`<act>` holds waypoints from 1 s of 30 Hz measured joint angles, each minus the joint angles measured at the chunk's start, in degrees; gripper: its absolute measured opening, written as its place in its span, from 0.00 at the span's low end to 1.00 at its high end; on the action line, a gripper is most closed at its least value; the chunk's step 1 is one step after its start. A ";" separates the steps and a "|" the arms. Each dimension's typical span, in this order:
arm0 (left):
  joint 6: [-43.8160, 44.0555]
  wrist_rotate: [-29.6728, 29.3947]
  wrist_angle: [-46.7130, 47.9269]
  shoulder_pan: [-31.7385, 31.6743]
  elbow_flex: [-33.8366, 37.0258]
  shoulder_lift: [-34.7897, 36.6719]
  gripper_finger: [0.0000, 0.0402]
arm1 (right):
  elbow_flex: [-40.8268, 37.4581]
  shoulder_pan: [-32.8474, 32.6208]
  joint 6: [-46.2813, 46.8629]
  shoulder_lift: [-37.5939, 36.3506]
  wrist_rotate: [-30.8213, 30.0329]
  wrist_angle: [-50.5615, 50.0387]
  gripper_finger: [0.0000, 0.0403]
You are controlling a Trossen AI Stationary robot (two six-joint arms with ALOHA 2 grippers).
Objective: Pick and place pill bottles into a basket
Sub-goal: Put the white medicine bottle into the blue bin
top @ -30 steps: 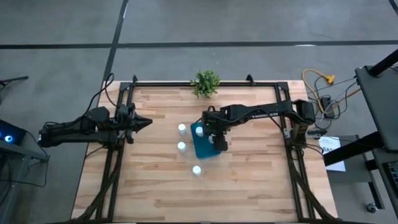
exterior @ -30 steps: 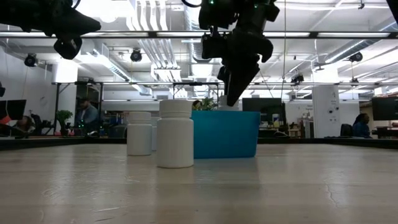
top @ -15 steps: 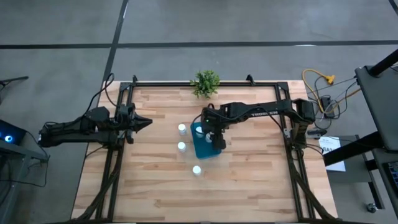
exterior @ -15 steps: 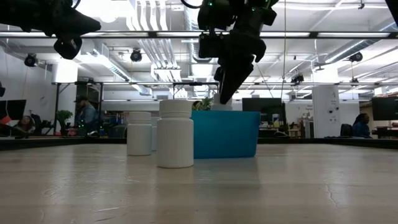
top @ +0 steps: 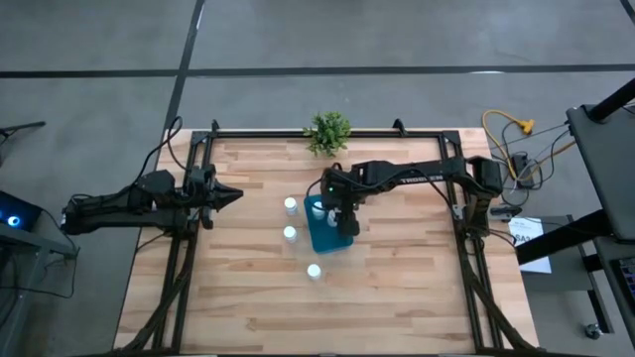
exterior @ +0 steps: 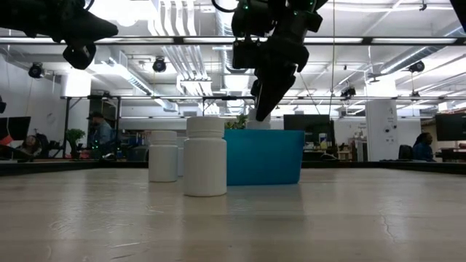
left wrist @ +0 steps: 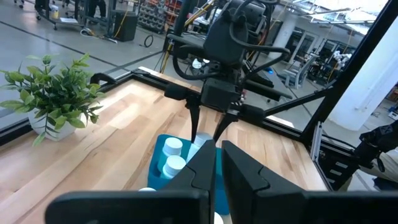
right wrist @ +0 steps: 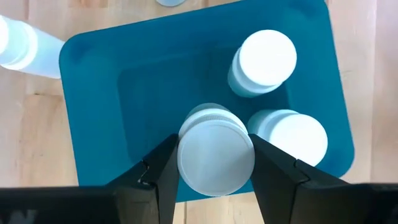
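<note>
My right gripper [right wrist: 216,163] is over the teal basket [top: 325,236], shut on a white pill bottle [right wrist: 216,155]. Two more pill bottles [right wrist: 264,61] [right wrist: 291,134] stand in the basket. On the wood left of the basket stand three bottles [top: 291,205] [top: 290,233] [top: 314,270]. In the low view, the right gripper [exterior: 263,109] slants down to the basket [exterior: 263,156], and a white cap [exterior: 256,123] shows just over the rim. My left gripper [top: 234,195] waits shut at the table's left, clear of everything. My right gripper pinches the pill bottle at its round cap's sides [right wrist: 185,155] between its two fingers [right wrist: 157,177]. The fingers come steeply from above, slanted. The bottle stands upright over the basket's floor [right wrist: 149,93]; the basket's wall hides its lower end in the low view.
A small green potted plant [top: 328,132] stands at the far edge, behind the basket. Black frame rails [top: 327,133] run along the table's far edge and sides. Bare wood lies right of the basket and along the near edge.
My right gripper, still shut on the bottle, has tipped a little. Its fingertips and the bottle have swung slightly toward the table's left, staying over the basket.
</note>
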State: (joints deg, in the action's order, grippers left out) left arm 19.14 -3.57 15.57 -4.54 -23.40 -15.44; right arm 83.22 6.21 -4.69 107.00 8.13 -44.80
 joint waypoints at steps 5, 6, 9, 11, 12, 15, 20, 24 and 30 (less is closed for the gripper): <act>0.00 0.00 0.00 0.00 0.00 0.00 0.02 | 0.00 0.29 -0.11 0.00 -0.05 -0.57 0.37; -0.02 0.00 0.00 0.00 0.00 0.00 0.02 | 0.00 0.26 -0.22 0.14 0.01 -0.71 0.37; -0.01 -0.02 0.01 0.00 0.00 0.00 0.02 | 0.00 0.22 -0.03 1.49 0.46 -1.39 0.37; 0.00 -0.09 0.00 0.00 0.00 0.00 0.02 | 0.02 0.18 -0.23 2.51 0.84 -1.32 0.37; 0.00 -0.09 0.00 0.00 0.00 0.00 0.02 | 0.31 0.08 -0.28 2.88 0.73 -1.46 0.37; 0.04 -0.11 0.00 0.00 0.00 0.00 0.02 | 1.52 0.03 -0.96 3.49 0.72 -1.29 0.37; 0.05 -0.15 0.00 0.00 0.00 0.00 0.02 | 2.05 0.05 -1.93 4.42 0.73 -1.78 0.37; 0.08 -0.17 0.00 0.00 0.00 0.00 0.02 | 2.05 0.07 -2.78 5.01 0.73 -2.31 0.37; 0.09 -0.19 0.00 0.02 0.00 0.00 0.02 | 1.97 0.07 -3.27 5.35 0.77 -3.09 0.37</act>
State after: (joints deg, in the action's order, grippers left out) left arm 19.22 -3.77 15.57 -4.52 -23.40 -15.44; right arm 85.19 6.28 -7.96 112.36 8.91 -47.89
